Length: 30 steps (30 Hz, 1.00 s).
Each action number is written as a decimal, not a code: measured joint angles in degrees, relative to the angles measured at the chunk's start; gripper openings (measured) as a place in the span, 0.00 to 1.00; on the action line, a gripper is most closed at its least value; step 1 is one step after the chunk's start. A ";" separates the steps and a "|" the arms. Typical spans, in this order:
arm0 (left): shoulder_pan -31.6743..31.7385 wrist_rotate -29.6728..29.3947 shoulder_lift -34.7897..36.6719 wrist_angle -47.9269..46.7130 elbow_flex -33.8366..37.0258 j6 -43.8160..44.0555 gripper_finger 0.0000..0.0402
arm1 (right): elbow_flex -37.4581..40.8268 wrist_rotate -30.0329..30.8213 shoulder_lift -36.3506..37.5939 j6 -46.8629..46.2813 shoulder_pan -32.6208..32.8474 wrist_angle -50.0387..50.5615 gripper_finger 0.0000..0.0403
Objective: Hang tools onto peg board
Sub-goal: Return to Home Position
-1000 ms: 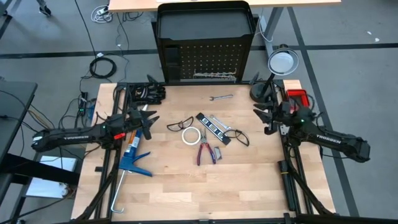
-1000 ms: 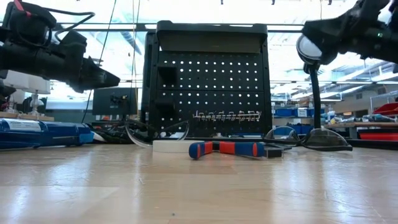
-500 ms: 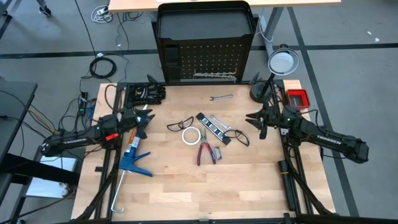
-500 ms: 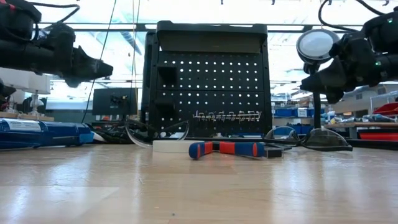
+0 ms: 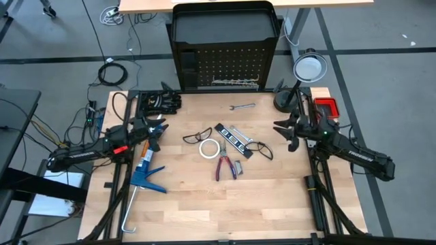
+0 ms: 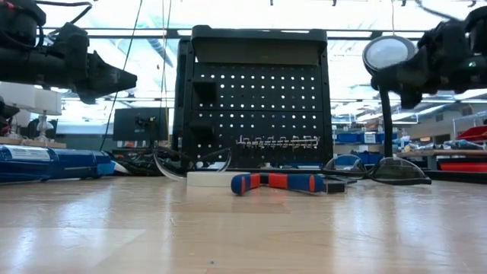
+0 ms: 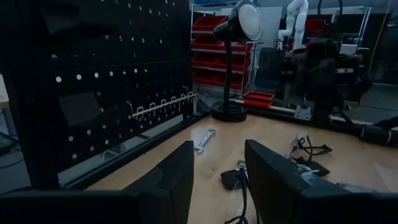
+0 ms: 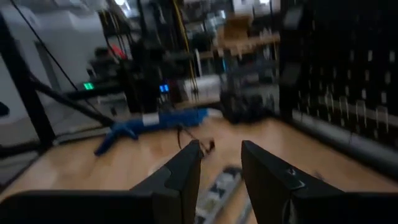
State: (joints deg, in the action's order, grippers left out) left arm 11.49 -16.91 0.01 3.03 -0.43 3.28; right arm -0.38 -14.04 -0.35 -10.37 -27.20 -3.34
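Note:
The peg board [image 5: 225,64] stands upright at the table's far edge, with a row of silver hooks [image 6: 278,141]. On the table lie two safety glasses [image 5: 196,136] [image 5: 260,148], a white tape roll [image 5: 209,148], a black bar with pale windows [image 5: 233,141], red-handled pliers [image 5: 223,165] and silver wrenches [image 5: 241,107] [image 5: 238,132]. My left gripper [image 5: 162,129] is open and empty above the table's left side, its fingers level and pointing right. My right gripper [image 5: 281,131] is open and empty above the right side, pointing left toward the tools.
A large blue caulking gun [image 5: 143,173] lies along the table's left edge, under my left arm. A round lamp [image 5: 308,68] on a black stand is at the far right corner, with a red box [image 5: 325,107] beside it. Black cables [image 5: 157,102] lie at the far left corner.
My left gripper has drawn back a little toward the table's left edge. My right gripper has gone a little toward the tools, dipped, then risen only partway and eased back to the right. Both stay open. No tool has moved.

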 joint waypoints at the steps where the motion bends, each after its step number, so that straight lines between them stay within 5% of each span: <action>1: 0.00 -0.01 0.00 0.03 0.00 -0.02 0.37 | 0.00 -0.11 0.36 -0.01 0.20 -0.91 0.31; 30: 0.02 0.20 0.00 0.09 0.02 -0.02 0.37 | 0.00 -0.61 0.14 0.00 6.84 -2.55 0.31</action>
State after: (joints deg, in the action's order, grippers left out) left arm 11.51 -16.71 0.01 3.11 -0.40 3.27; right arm -0.38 -14.65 -0.21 -10.37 -20.36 -5.89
